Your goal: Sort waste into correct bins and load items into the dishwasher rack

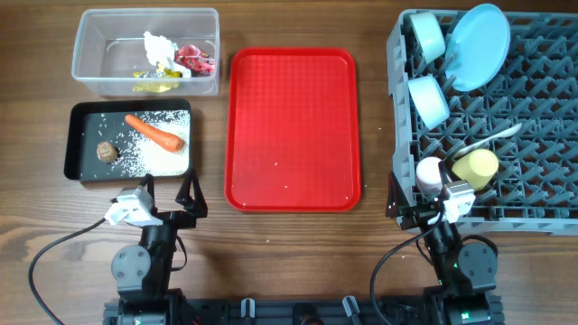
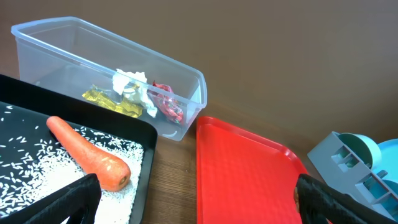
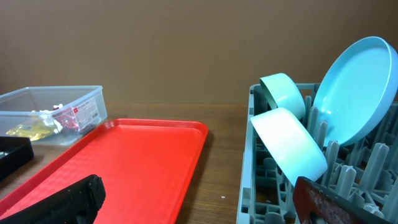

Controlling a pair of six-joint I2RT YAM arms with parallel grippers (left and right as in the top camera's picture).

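The clear bin (image 1: pixel 83 54) at the back left holds a white tissue (image 1: pixel 158 47) and red (image 1: pixel 197 60) and yellow wrappers (image 2: pixel 115 101). In the black bin (image 1: pixel 70 144) lie the carrot (image 1: pixel 153 133), rice (image 1: pixel 149 153) and a brown lump (image 1: pixel 107 151). The grey rack (image 1: pixel 533 108) on the right carries the plate (image 1: pixel 477 47), two bowls (image 1: pixel 426 34) (image 1: pixel 429 99), a yellow cup (image 1: pixel 476 166), a pink cup (image 1: pixel 430 173) and the spoon (image 1: pixel 492 137). My left gripper (image 1: pixel 168 194) stands open and empty near the black bin's front. My right gripper (image 1: pixel 423 200) is open and empty at the rack's front left corner.
A flat red tray (image 1: pixel 292 108) lies in the middle between the bins and the rack, with a few stray rice grains on it. Bare wooden table runs along the front edge around both arm bases.
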